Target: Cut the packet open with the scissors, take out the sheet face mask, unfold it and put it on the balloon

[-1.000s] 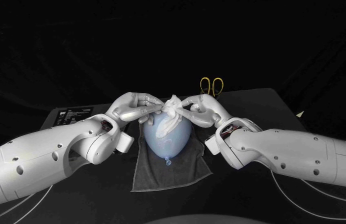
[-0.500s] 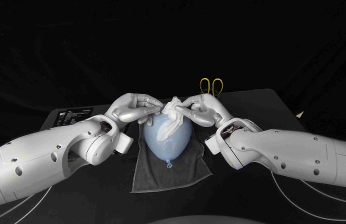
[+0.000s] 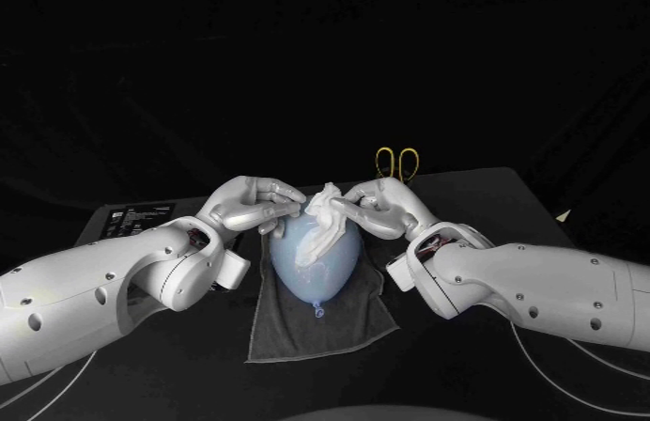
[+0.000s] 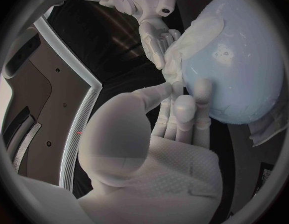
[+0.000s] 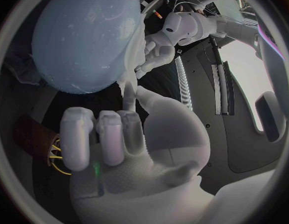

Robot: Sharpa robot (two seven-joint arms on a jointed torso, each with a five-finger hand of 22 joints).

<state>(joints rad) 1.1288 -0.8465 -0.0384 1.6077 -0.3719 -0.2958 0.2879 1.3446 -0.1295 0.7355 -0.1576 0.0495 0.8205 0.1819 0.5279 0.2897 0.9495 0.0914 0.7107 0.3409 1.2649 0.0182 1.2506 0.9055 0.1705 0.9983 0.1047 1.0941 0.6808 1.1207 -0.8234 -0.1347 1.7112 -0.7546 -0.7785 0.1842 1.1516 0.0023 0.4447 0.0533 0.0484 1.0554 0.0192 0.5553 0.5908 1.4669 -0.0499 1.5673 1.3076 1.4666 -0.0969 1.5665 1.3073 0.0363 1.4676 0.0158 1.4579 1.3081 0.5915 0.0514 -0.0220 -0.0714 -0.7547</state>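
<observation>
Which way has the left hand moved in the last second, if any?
No. The left hand holds the same spot beside the mask on the balloon.

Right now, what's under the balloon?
A dark grey cloth spread on the black table; the balloon lies on it, knot toward the robot. The cloth's part directly beneath is covered by the balloon, so anything there cannot be seen.

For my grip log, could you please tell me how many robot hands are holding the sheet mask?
1. The right hand pinches the mask at its top from the right, the left hand is just beside it, both above the balloon lying on the grey cloth.
</observation>
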